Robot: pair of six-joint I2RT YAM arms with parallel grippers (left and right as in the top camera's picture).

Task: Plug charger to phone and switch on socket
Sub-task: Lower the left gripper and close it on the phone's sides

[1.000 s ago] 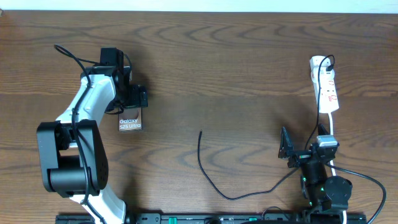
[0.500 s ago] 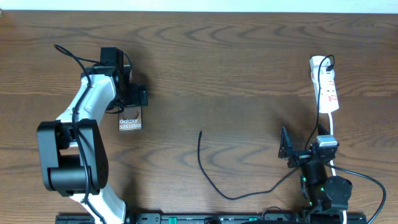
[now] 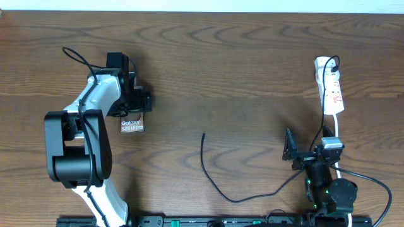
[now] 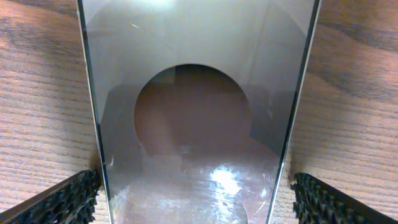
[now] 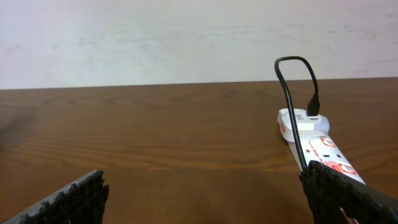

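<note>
Nearest the base, way off to the right of the phone, the right hand is held well above the counter, pointing nearly level, with its fingers spread wide and nothing between them. The charger snakes out from that side in a loose curve on the wood. Its free end stops right of the phone and a little nearer than it, well apart from it, so it's not plugged into the phone yet.

The phone lies flat with the "Galaxy S25 Ultra" lettering up. The left hand is right on top of its far end, released and wide, one finger on each long edge. From the wrist cam the pads sit just beside the edges. I honestly can't tell if they touch.

Farthest back, well right of the phone, is the socket, lying lengthwise with a black cable plugged into its far end. Can't make out the switch position.
</note>
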